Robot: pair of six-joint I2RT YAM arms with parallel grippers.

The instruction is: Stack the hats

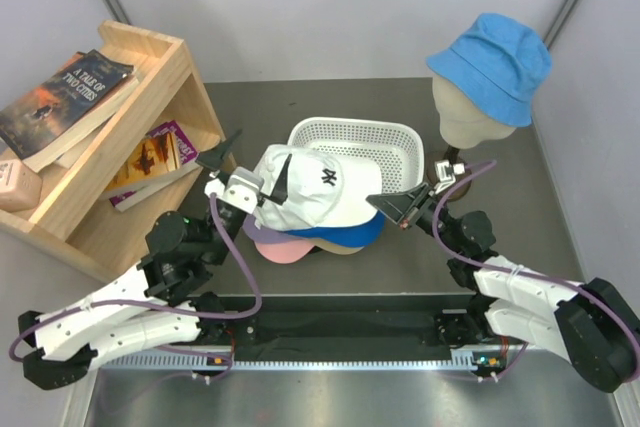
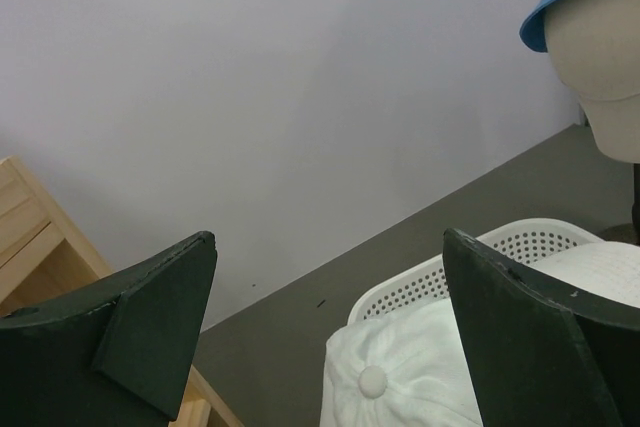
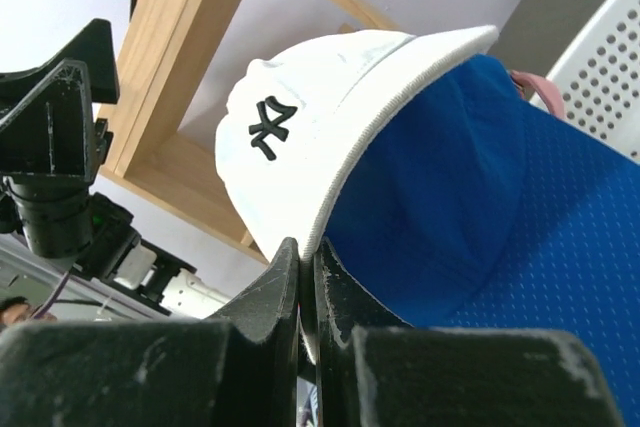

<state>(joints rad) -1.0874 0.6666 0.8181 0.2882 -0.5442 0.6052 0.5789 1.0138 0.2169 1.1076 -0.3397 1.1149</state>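
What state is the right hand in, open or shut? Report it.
Shut. In the right wrist view the right hand has its fingers pressed together on the brim edge of the white cap.

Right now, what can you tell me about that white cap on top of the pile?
The white cap is soft fabric with a black embroidered logo on the front, a button on its crown and a stitched brim. It sits topmost on the pile, directly over the royal blue cap, tilted rather than flat. The right tool is shut on its brim edge. The left tool stands open beside it, not gripping. Behind it is a white perforated basket.
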